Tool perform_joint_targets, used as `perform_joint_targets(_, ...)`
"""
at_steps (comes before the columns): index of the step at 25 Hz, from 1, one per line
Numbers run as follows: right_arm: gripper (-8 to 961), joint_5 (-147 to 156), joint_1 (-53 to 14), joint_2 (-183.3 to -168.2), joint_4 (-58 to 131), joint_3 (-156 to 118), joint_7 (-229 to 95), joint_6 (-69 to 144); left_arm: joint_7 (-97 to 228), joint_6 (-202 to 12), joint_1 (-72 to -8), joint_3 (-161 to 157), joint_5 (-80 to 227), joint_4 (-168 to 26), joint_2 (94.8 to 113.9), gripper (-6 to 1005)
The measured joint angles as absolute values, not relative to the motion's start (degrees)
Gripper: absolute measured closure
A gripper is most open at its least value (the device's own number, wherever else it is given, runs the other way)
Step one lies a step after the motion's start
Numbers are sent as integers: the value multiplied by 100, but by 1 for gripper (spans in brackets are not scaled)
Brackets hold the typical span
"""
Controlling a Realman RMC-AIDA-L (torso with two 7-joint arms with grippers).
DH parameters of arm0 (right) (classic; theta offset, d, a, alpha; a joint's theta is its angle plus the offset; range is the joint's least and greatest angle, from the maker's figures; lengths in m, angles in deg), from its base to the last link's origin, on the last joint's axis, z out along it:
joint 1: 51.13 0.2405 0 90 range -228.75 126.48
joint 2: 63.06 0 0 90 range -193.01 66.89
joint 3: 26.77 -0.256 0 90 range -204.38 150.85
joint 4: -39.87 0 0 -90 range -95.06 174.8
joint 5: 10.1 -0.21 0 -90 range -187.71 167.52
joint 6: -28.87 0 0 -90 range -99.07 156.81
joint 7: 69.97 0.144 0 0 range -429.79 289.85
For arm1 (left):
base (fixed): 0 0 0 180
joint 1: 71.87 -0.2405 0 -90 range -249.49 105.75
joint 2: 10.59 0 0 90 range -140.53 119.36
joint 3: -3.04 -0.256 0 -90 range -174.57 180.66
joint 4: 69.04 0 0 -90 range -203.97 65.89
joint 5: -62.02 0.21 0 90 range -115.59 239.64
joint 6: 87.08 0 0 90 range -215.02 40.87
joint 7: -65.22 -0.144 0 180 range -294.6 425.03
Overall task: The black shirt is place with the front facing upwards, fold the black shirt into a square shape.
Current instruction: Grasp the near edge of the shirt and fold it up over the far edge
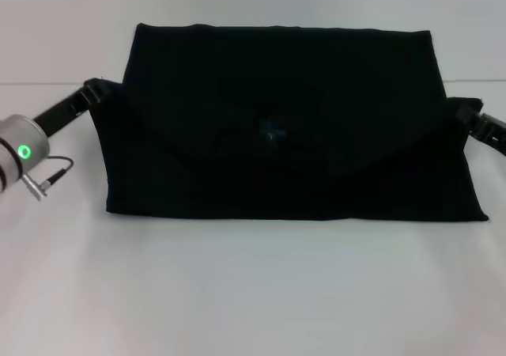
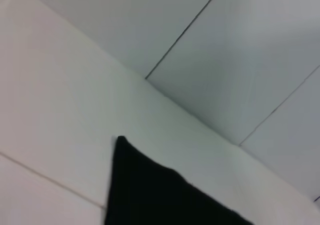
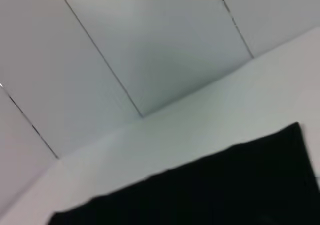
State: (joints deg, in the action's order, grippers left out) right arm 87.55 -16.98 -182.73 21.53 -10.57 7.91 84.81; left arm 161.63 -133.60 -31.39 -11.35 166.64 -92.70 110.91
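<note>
Shirt (image 1: pixel 285 126) flat mid-surface, already folded to a wide dark band; overlapping flaps meet near centre, faint blue mark there, possibly the neck label. Left tool (image 1: pixel 93 93) at the left edge, right tool (image 1: pixel 474 119) at the right edge, both raised above the surface. Both pinching fabric. For a square: lift both ends evenly, bring inward, keep edges aligned, smooth before release. No containers on the surface (image 1: pixel 253 293).

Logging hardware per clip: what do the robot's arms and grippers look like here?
Left arm: silver-grey cylindrical wrist with a glowing green ring light, a thin dark cable and metal plug, then a black gripper at the shirt edge. Right gripper: black, only partly visible.
</note>
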Motion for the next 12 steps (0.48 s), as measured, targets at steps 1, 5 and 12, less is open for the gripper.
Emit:
perform_joint_targets(1, 890, 8756, -1663, -18277, 2190, -1043, 696, 8350, 16063, -13271, -3121, -1134, 16663, -9261, 11126, 979)
perform_joint_targets(5, 890, 8750, -1563, -18287, 2317, -1029, 417, 8054, 15677, -12970, -3060, -1117, 16536, -9257, 11266, 955)
perform_joint_targets(12, 889, 8743, -1530, -18294, 2358, -1031, 322, 7988, 14361, -12878, -3003, -1132, 15764, -8965, 11339, 914)
